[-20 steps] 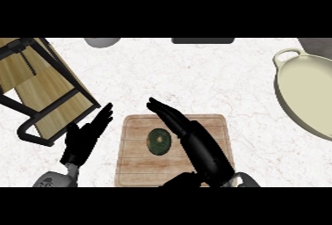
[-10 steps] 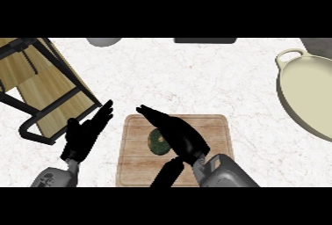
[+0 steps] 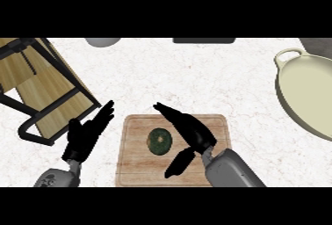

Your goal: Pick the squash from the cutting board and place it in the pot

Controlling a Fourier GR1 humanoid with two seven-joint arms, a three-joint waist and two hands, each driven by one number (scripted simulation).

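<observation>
Since half a second ago: little shift; right hand (image 3: pixel 188 132) drawn back slightly to the right, off the squash, thumb a little higher. Squash itself unmoved.

Squash (image 3: pixel 159 140): dark green, round, flat on the wooden cutting board (image 3: pixel 139 169), a little left of the board's centre. Not lifted, not gripped.

Right hand: above the board just right of the squash, fingers straight and together, pointing up-left past the squash's top edge; thumb spread downward below the palm. Spread wide, closing on nothing. Contact with the squash cannot be told.

Left hand (image 3: pixel 88 136): off the board's left edge, over the white marbled counter (image 3: pixel 194 74), fingers straight, relaxed, pointing up-right. Holding nothing.

Pot (image 3: pixel 311 96): cream-coloured, with a loop handle at its upper left, at the view's right edge, well apart from the board.

Wooden rack with black frame (image 3: pixel 45 92): upper left, near the left hand. Grey rounded object (image 3: pixel 102 41) and dark flat object (image 3: pixel 204 40) at the top edge, too cropped to name.
</observation>
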